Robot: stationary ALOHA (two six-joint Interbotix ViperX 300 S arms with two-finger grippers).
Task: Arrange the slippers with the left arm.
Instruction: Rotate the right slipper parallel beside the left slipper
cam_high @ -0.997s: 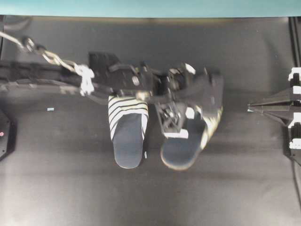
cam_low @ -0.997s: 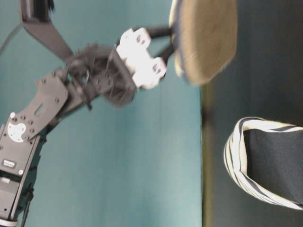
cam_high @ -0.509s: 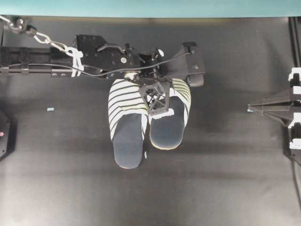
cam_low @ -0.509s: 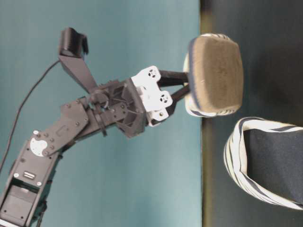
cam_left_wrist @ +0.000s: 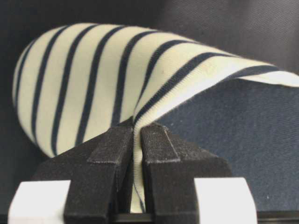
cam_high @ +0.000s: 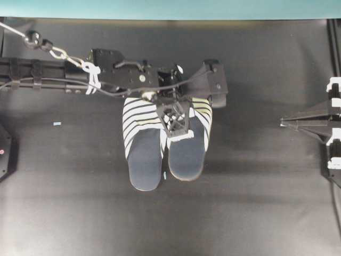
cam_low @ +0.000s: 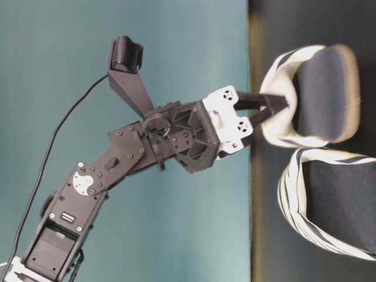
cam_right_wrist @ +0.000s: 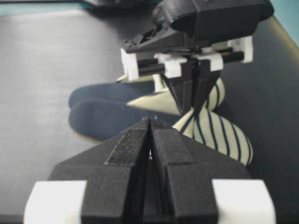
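Two striped slippers with navy insoles lie side by side on the black mat, toes to the back. The left slipper lies free. My left gripper is shut on the edge of the striped upper of the right slipper, beside its insole. I cannot tell whether this slipper rests on the mat or hangs just above it. My right gripper is shut on nothing at the right side, pointing at the slippers.
The left arm with its cables reaches in from the left across the back of the mat. A small pale scrap lies at the left, another between the slippers' heels. A teal wall bounds the back.
The left gripper has swung the held slipper leftward and turned it from tilted, sole showing, to insole up and parallel next to the other slipper. The right gripper has not moved.
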